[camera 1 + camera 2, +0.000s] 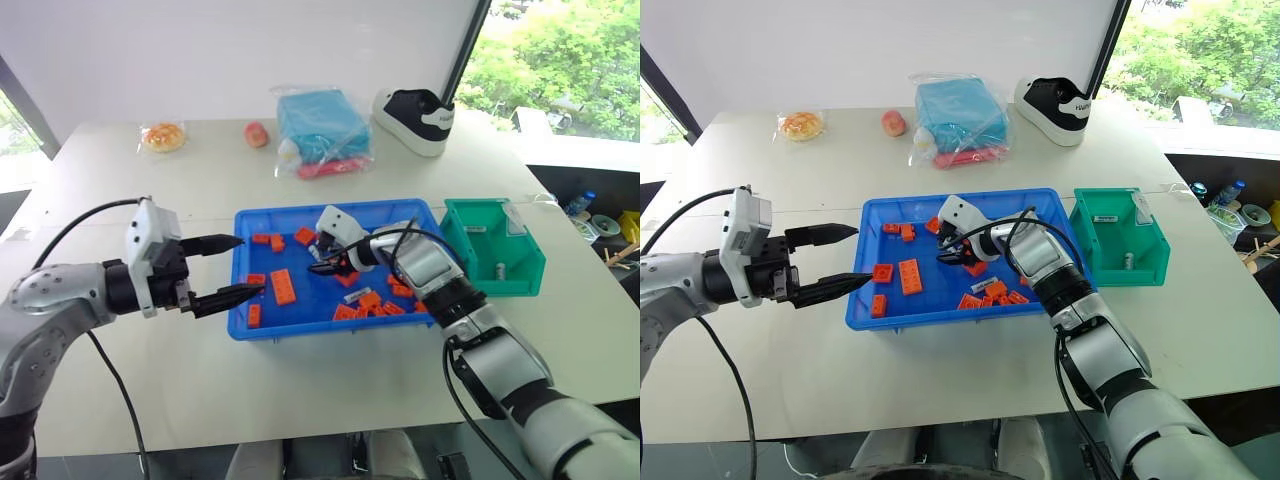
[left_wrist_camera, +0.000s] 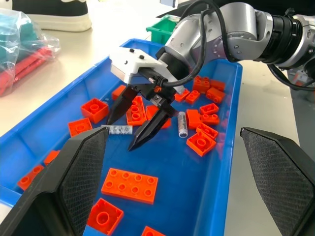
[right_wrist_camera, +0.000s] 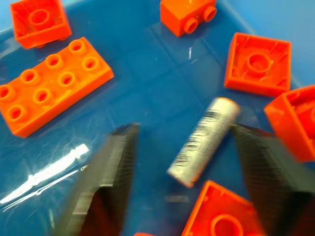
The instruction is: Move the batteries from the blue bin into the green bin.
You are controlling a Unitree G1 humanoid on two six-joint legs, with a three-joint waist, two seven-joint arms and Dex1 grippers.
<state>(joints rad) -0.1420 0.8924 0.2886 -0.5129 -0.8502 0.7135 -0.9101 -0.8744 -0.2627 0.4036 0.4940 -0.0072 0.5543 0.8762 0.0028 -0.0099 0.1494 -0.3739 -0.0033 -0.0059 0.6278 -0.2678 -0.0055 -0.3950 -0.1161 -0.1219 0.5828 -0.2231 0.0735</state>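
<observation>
Inside the blue bin (image 1: pixel 240 300), at its middle, right gripper (image 2: pixel 129 132) lowered with black fingers (image 2: pixel 150 129) parted and tips close to the tray floor, straddling a silver battery (image 3: pixel 203 141) that lies flat and loose between them; no contact with either finger visible, nothing pinched. Second battery (image 2: pixel 182 124) lying flat just beside the same gripper, near a cluster of orange toy bricks (image 2: pixel 201 142). More orange bricks scattered across the tray floor, among them a long eight-stud brick (image 2: pixel 130 185) near the tray's near edge. To the right of the blue bin and just beside it, green bin (image 1: pixel 520 275) standing upright on the white table (image 1: pixel 150 390), with two small silver batteries in it, one lying near its far wall and one standing nearer the front. At the left edge of the blue bin, left gripper (image 1: pixel 240 266) held level above the table, fingers spread wide and empty, tips reaching over the tray's rim. At the far side of the table, well apart from both bins: clear plastic bag with blue and red contents (image 1: pixel 322 132), black-and-white shoe (image 1: pixel 415 120), wrapped bun (image 1: pixel 163 137) and small peach-coloured fruit (image 1: pixel 257 134).
</observation>
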